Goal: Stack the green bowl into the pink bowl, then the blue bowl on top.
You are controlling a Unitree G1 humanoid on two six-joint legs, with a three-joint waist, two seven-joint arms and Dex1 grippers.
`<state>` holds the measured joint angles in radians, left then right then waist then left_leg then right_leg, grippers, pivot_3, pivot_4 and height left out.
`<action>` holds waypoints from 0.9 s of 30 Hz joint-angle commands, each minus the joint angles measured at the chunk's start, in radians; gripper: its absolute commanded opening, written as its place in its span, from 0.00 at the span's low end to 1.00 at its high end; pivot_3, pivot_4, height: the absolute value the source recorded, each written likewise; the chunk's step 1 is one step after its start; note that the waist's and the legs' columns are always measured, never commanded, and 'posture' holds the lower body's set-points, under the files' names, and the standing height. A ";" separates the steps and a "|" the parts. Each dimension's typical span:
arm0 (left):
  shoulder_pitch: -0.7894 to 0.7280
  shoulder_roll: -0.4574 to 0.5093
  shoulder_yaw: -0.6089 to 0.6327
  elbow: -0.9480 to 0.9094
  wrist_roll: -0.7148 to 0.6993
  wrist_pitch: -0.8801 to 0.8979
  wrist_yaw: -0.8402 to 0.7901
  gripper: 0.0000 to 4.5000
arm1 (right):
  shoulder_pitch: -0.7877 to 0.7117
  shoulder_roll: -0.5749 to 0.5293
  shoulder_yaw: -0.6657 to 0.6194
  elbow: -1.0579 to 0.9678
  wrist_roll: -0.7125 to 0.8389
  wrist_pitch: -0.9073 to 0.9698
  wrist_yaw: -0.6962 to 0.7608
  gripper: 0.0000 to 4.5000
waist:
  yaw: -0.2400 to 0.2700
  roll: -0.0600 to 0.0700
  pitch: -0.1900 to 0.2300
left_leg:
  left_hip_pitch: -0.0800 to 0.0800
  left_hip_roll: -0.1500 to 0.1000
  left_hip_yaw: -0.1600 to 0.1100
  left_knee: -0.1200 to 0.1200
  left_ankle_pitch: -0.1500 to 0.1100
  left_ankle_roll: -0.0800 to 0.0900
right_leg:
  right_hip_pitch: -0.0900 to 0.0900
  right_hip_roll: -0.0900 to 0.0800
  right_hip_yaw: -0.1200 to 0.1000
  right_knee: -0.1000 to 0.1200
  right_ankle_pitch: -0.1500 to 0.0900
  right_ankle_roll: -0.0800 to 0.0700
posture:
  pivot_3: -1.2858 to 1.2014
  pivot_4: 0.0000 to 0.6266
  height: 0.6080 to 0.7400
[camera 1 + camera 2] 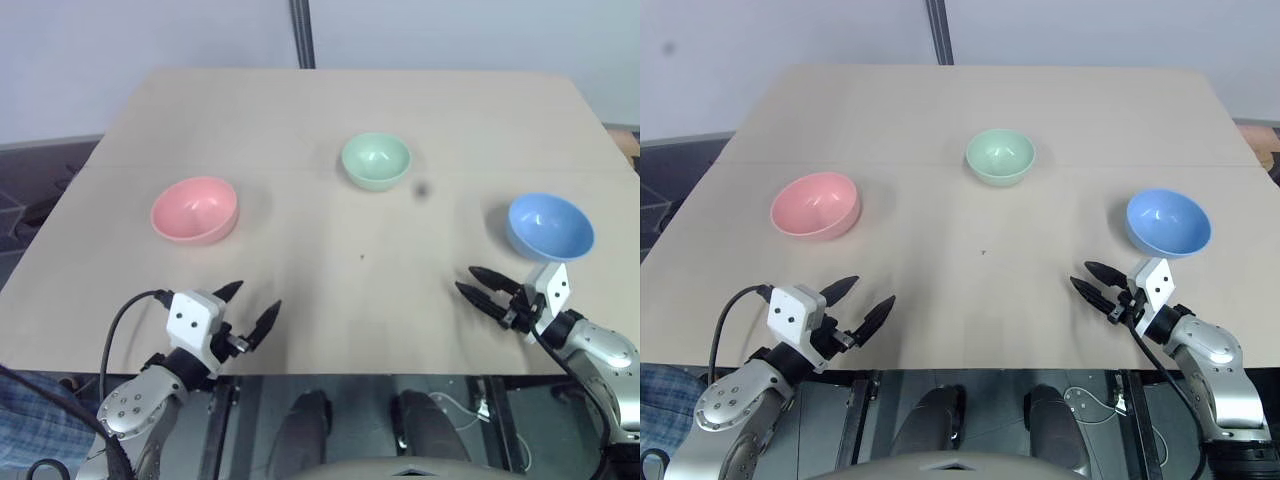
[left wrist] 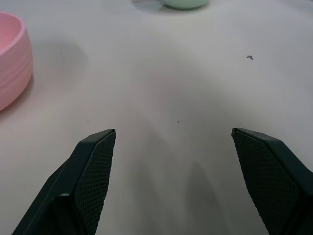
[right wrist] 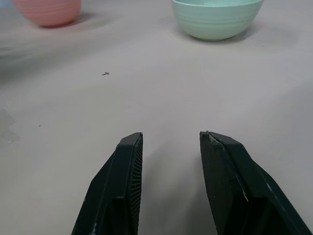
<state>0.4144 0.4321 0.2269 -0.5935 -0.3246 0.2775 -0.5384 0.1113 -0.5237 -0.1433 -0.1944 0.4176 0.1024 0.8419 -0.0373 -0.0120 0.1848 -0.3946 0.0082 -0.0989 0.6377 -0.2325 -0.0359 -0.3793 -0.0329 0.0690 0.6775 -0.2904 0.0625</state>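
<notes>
While the green bowl (image 1: 376, 160), pink bowl (image 1: 194, 210) and blue bowl (image 1: 549, 226) sit well apart on the table (image 1: 320, 300), you have stacked nothing, left end effector (image 1: 255, 305) spread wide, right end effector (image 1: 473, 280) narrower, both empty.

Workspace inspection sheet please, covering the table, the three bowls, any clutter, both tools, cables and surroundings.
Surface: light wooden table, small dark speck near its middle.
Job's things: pink bowl, green bowl and blue bowl stand apart, upright, empty, unstacked.
Clutter: nothing seen.
Grippers: left tool open wide, right tool partly open; both empty, near the front edge.
Cables: black cable at the left wrist.
Surroundings: pale wall, dark pole behind.
</notes>
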 commanded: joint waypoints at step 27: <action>-0.036 0.030 0.035 -0.017 -0.058 0.026 0.001 0.90 | -0.022 0.001 -0.013 -0.045 0.048 0.080 -0.035 0.52 | 0.000 0.000 0.000 | 0.000 0.000 0.000 0.000 0.000 0.000 | 0.000 0.000 0.000 0.000 0.000 0.000 | 0.52 0.24 1.00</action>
<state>0.3778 0.4560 0.2402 -0.5762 -0.3590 0.3092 -0.5372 0.1002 -0.5235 -0.1392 -0.1969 0.4375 0.1562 0.8239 -0.0373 -0.0120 0.1847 -0.3945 0.0081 -0.0990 0.6378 -0.2325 -0.0359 -0.3792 -0.0329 0.0690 0.6778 -0.2903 0.0625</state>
